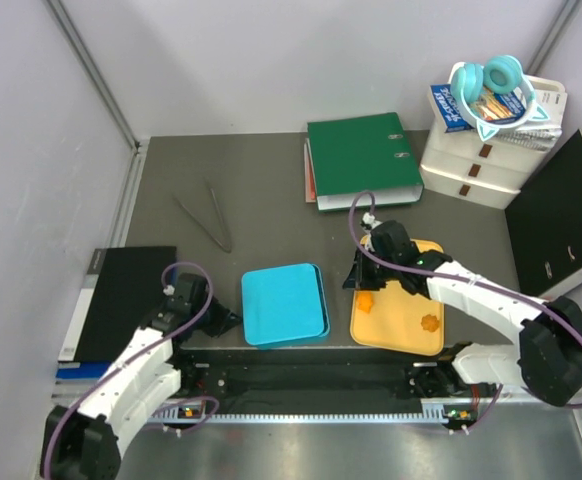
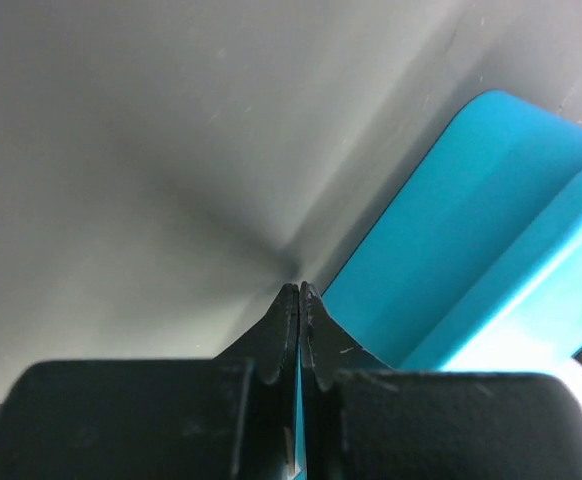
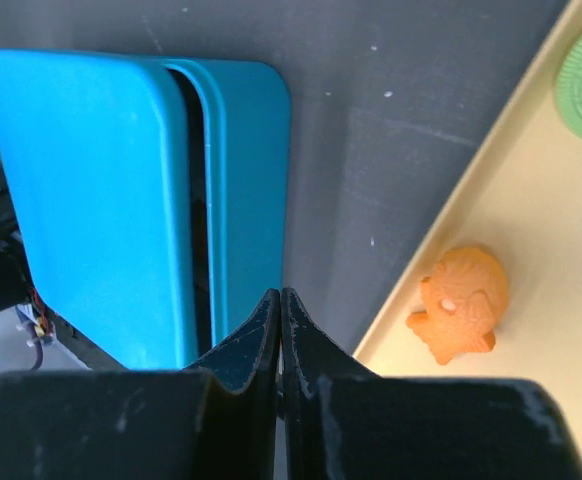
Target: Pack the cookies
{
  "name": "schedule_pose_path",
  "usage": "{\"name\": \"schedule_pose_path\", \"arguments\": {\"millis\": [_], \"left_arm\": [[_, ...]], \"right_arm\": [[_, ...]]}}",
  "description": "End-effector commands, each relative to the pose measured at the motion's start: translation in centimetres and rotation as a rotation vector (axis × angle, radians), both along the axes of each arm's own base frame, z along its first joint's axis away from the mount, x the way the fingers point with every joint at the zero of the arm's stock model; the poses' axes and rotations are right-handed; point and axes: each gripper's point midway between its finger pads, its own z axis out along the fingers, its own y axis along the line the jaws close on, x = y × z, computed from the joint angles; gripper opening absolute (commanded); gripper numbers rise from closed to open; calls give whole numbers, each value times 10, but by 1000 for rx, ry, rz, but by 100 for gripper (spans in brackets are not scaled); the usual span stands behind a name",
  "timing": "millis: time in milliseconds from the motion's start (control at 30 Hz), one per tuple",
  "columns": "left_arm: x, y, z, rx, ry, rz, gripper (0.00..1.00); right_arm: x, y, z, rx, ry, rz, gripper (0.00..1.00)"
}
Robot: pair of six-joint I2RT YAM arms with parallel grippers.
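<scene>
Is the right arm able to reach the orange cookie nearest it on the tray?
Probably yes: the orange cookie lies uncovered on the tray beside the right end effector, though its shut jaws must open.

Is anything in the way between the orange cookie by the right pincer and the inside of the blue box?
Yes. The blue lid lies on the box, a bit askew but covering most of it. Between the shut right pincer and the orange cookie, only the rim of the tray shows.
</scene>
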Motion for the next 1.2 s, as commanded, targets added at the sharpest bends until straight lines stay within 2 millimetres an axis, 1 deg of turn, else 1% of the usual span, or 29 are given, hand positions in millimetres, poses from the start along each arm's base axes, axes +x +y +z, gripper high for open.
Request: {"name": "schedule_pose_path", "arguments": {"millis": [0,33,67,167,200,233,267,300,333,367,500,533,600,733,900,967,1033,1167], "left_arm": [[9,-6,13,-119,-99,104,0],[7,-4,8,-131,-95,132,0],[9,-5,14,-158,-135,140,0],[8,-8,13,-234,-159,179,0],[4,-7,6,-239,-145,191,0],[7,-7,12,-259,-175,206,0],[7,-6,12,-262,-182,214,0],[3,-4,8,-253,-170,224,0],[5,-3,13,-268,-195,231,0],[5,-3,13,-272,-200,239,0],[0,-2,7,-291,-190,261,0],[1,-2,9,-299,-199,264,0],[0,-2,8,-302,-194,264,0],[-1,-1,8,-287,-190,264,0],[-1,6,9,-252,-191,285,0],[-2,8,7,-240,-181,293,0],[-6,12,0,-209,-154,303,0],[-14,14,-15,-174,-86,299,0]], "right_arm": [[8,-1,13,90,-37,-36,0],[9,-2,13,96,-37,-40,0],[9,-2,14,109,-35,-36,0],[9,-2,13,131,-34,-31,0],[7,-2,12,133,-32,-31,0],[7,-2,12,139,-29,-34,0],[6,-2,12,143,-29,-32,0],[6,-1,11,146,-29,-32,0],[5,-1,10,147,-25,-33,0],[5,-1,11,149,-26,-32,0],[6,0,10,149,-22,-28,0],[6,0,9,147,-21,-27,0],[7,1,10,148,-22,-25,0],[8,1,11,148,-23,-29,0],[8,0,12,145,-28,-28,0],[8,0,12,144,-30,-28,0],[9,0,12,143,-32,-30,0],[8,-1,7,135,-24,-33,0]]}}
